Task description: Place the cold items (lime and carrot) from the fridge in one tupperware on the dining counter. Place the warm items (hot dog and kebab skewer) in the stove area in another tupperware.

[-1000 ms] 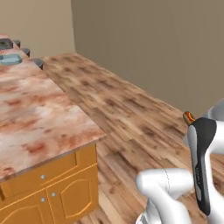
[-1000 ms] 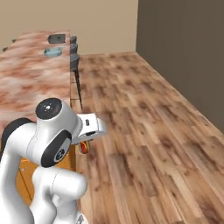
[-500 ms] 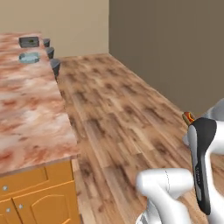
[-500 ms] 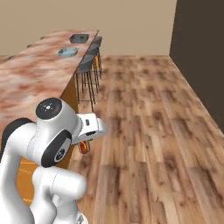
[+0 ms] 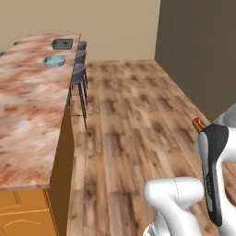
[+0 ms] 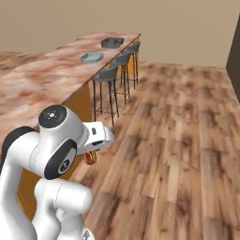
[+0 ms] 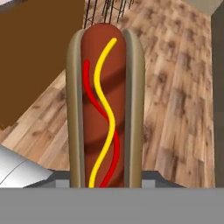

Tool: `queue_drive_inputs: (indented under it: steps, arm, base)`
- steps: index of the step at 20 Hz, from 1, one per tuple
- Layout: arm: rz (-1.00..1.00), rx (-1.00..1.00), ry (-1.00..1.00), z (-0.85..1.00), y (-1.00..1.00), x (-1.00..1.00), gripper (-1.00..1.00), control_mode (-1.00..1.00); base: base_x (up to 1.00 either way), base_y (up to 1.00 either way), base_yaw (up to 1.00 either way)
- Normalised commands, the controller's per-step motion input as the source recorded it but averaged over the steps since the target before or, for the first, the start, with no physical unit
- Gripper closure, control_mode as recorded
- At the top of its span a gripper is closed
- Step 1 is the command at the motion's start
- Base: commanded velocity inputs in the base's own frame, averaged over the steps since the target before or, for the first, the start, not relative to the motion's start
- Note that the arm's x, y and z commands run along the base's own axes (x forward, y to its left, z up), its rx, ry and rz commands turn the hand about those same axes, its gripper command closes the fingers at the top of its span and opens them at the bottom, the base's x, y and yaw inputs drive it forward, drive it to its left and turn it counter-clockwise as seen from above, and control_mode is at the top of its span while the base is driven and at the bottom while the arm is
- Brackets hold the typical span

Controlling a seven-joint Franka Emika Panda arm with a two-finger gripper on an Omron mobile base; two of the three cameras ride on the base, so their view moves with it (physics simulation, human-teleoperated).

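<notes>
The robot's hand (image 6: 92,154) grips a hot dog (image 7: 105,105), its two sides closed partway against the bun. In the hand view the hot dog stands lengthwise up the middle, a brown sausage in a tan bun with wavy lines of yellow and red sauce running along it. From the right base view its red-and-orange end (image 6: 90,158) pokes out below the white wrist, above the wooden floor (image 6: 187,140) and beside the front of the counter. From the left base view a small tip of it (image 5: 199,124) peeks over the dark arm link at the right edge.

A long counter (image 5: 27,110) with a mottled pink stone top runs away along the left. Far down it sit two containers: a light blue tub (image 5: 55,60) nearer, and a dark grey tub (image 5: 62,44) beyond it, near each other but apart. A row of grey stools (image 6: 108,75) on thin black legs lines the counter's floor side. A beige wall (image 6: 140,18) closes the far end of the room.
</notes>
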Motion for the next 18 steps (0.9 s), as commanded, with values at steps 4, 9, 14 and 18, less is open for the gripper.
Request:
queue_drive_inputs:
  steps: [4, 9, 14, 18]
  arm:
    - [0.00, 0.00, 0.00, 0.00, 0.00, 0.00, 1.00, 1.00]
    - [0.00, 0.00, 0.00, 0.00, 0.00, 0.00, 1.00, 1.00]
    - [0.00, 0.00, 0.00, 0.00, 0.00, 0.00, 1.00, 1.00]
    - [0.00, 0.00, 0.00, 0.00, 0.00, 0.00, 1.00, 1.00]
  base:
    - [0.78, -0.78, 0.47]
    - [0.74, -0.78, 0.49]
    - [0.55, -0.83, 0.51]
    - [0.62, -0.81, 0.51]
